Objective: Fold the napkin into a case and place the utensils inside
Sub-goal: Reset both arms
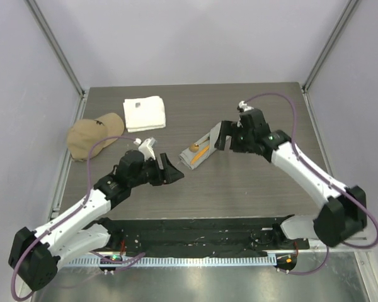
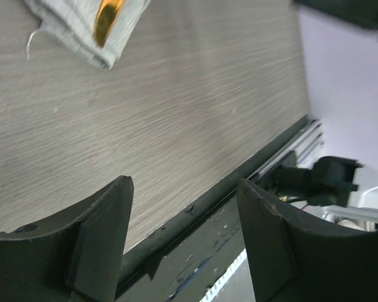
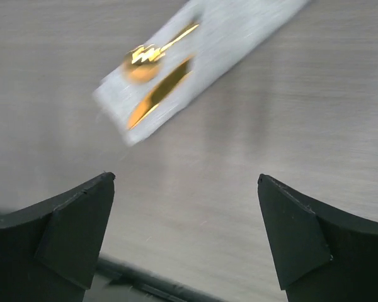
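The fingers (image 2: 97, 245) of the left gripper (image 2: 186, 245) stand wide apart with only bare table (image 1: 252, 189) between them. The right gripper (image 3: 189, 233) is the same: its fingers (image 3: 309, 242) are spread and hold nothing.

The case (image 1: 200, 150) lies flat near the middle of the table, a narrow grey pocket set on a slant. It is at about 2 o'clock from the left gripper and at about 8 o'clock from the right one, close to both and touched by neither. Out of its lower end show a round gold metal bowl (image 3: 142, 66) and an orange stick (image 3: 160, 91). The teal-handled piece I cannot find, so perhaps it is deeper inside.

I judge the cloth thin, soft and light, so it will slide or unfold if pushed. The utensils are slim and may slip out when the open end is tilted down. A hold at the closed upper end, pinching all layers, seems safest.

There is open room at 5 and 6 o'clock of the case. The white towel (image 1: 144, 113) and the tan cap (image 1: 94, 135) are well apart, at 10 and 9 o'clock.
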`<state>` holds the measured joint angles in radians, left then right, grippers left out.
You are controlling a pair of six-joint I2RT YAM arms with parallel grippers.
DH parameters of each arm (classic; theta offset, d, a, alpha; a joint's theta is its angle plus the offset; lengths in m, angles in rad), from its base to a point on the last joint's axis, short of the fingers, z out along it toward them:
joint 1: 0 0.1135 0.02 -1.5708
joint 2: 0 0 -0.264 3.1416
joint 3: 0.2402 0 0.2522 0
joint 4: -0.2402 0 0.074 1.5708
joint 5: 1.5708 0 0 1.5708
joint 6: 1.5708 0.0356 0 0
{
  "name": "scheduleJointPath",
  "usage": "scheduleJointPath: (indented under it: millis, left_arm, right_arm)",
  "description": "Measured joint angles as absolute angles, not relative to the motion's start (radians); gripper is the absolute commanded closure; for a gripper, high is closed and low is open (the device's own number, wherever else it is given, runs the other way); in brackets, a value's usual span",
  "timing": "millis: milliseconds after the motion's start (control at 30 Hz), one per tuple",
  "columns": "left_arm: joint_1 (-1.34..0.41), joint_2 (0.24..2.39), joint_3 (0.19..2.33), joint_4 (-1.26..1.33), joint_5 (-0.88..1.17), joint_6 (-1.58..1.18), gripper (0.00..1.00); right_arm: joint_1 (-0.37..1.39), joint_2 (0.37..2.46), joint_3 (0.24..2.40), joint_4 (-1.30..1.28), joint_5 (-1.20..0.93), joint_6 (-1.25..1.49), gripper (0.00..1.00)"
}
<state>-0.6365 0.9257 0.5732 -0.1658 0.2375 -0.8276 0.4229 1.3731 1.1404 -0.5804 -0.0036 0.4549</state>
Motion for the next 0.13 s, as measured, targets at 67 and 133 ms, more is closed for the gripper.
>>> scheduleJointPath:
  millis: [67,133]
  left_arm:
    - [-0.637,0.881,0.565,-0.141,0.239,-0.837,0.22]
    - [-0.637,0.849,0.564,-0.115,0.241,-0.844,0.10]
  right_arm:
    - [0.455,1.267,1.030,-0.502,-0.074,0.488,0.00]
    - [0.442,1.189,0.928,-0.425,-0.125,0.523,0.00]
